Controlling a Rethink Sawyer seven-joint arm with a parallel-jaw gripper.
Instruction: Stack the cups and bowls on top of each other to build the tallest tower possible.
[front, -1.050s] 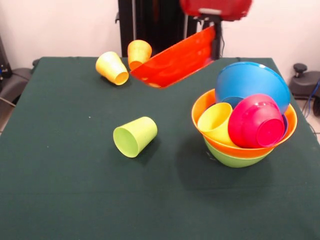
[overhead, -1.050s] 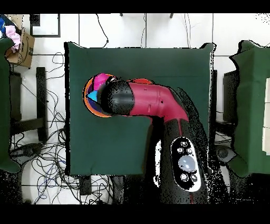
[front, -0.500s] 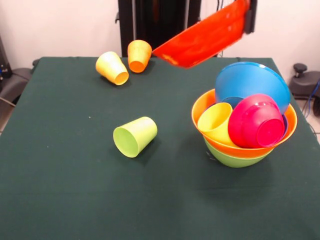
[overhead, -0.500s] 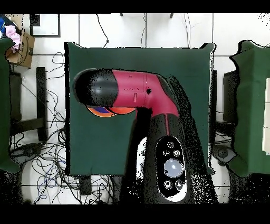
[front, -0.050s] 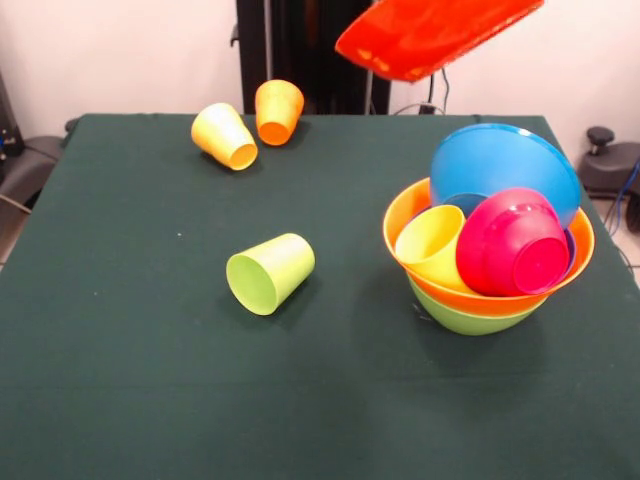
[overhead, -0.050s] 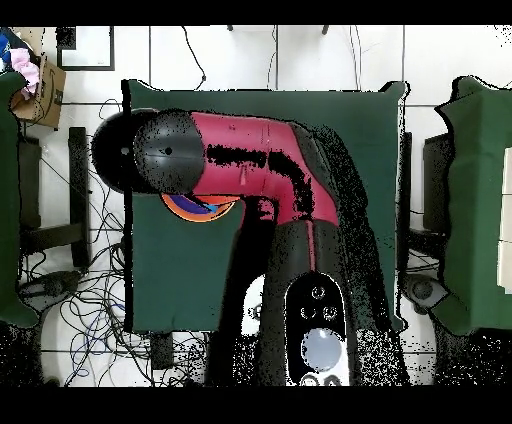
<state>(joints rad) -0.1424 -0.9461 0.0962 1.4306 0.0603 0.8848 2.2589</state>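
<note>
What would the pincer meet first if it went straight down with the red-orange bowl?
The pincer itself is hidden. The red-orange bowl hangs high, partly above the blue bowl topping the tower. It would probably touch that first, but depth is unclear, so the bare table is possible.

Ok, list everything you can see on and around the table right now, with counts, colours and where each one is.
Front view places:
red-orange bowl: 1, tilted, raised above the table's far edge, top of picture.
tower: 1, right side; large orange bowl nested in lime green bowl.
blue bowl: 1, tipped, in the orange bowl, at the back.
magenta-red bowl: 1, tipped, in the orange bowl, front right.
yellow cups: 2, one in the orange bowl, one on its side far left.
orange cup: 1, beside that far yellow cup.
lime green cup: 1, on its side, centre.
table: 1, dark green.
arm: 1, red and black, overhead view.
</note>
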